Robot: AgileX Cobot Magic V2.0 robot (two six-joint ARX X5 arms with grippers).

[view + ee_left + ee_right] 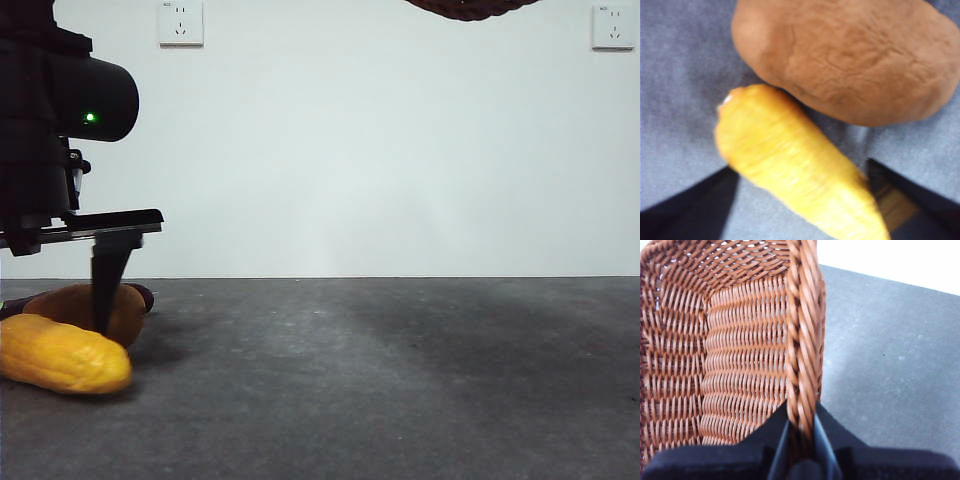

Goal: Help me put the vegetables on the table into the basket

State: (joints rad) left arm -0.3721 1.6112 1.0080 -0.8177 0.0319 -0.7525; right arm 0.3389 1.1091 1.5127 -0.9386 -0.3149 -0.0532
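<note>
— Where's the corn?
— On the surface, between the left hand's wide-open jaws. It could roll and bump the potato touching it.
— And the basket?
— Up high. The right hand pinches its rim; it could tip.

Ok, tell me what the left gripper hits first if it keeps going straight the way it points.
Most likely the bumpy yellow corn cob: it lies between the open left gripper jaws, with the grey table beneath. Depth is unclear.
</note>
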